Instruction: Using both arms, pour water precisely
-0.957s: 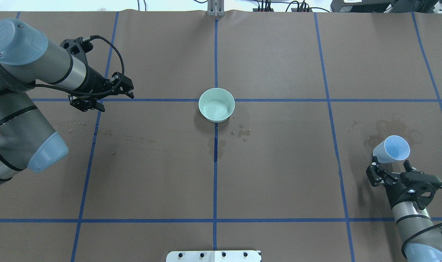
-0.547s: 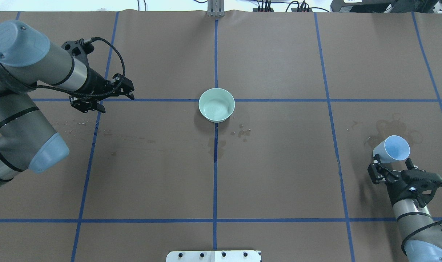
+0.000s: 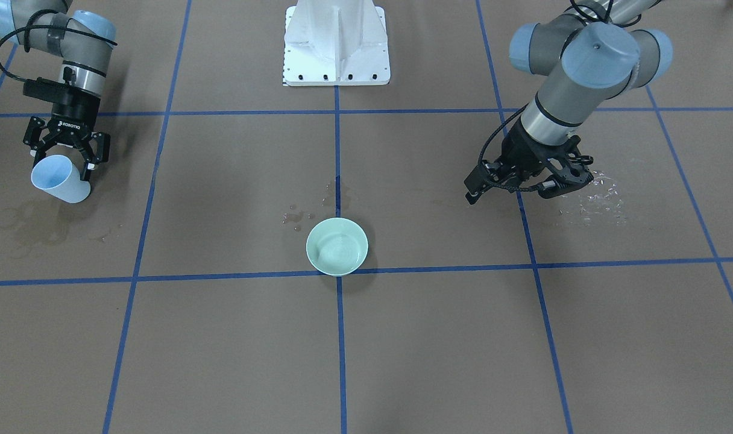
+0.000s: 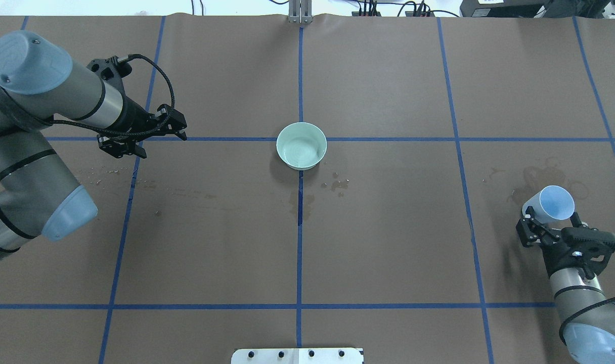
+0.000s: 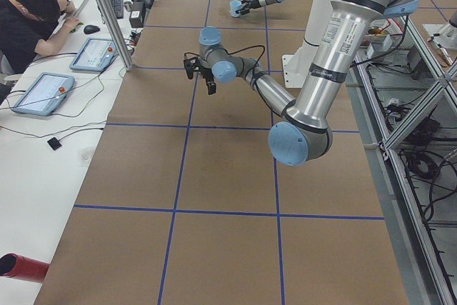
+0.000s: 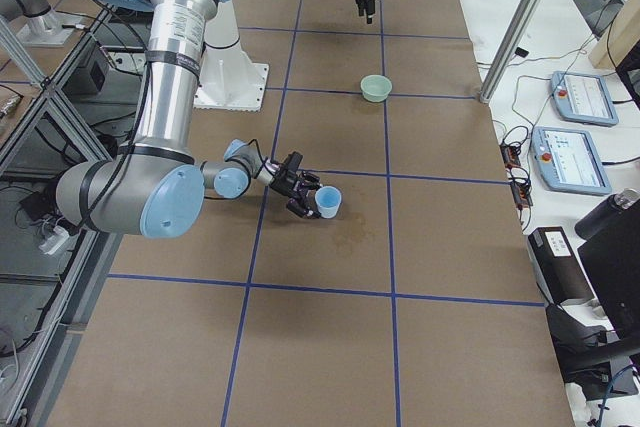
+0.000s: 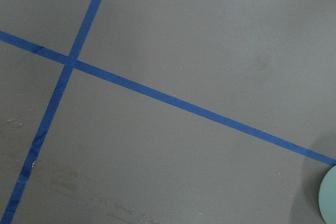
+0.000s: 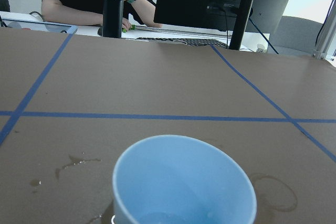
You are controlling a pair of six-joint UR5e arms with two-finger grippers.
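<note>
My right gripper (image 4: pixel 550 223) is open around a light blue cup (image 4: pixel 551 206) at the table's right side, and the cup tilts a little. The right wrist view shows the cup (image 8: pixel 184 182) from above with a little water (image 8: pixel 176 217) at its bottom. In the front view the right gripper (image 3: pixel 65 158) and cup (image 3: pixel 59 179) are at the left. A pale green bowl (image 4: pixel 301 145) stands at the table's centre, with faint ripples of water (image 3: pixel 337 248) inside. My left gripper (image 4: pixel 162 143) is open and empty, hovering well left of the bowl (image 7: pixel 329 198).
Water droplets (image 4: pixel 339 184) lie beside the bowl, and more (image 3: pixel 597 196) below my left gripper. Dried ring stains (image 4: pixel 550 177) mark the paper near the cup. The white pedestal (image 3: pixel 336 42) stands at the robot's side. An operator (image 5: pixel 32 16) and a black bottle (image 8: pixel 112 11) are beyond the far edge.
My right gripper has shifted slightly right and up in the overhead view, with the cup not yet gripped. My left arm has barely moved.
</note>
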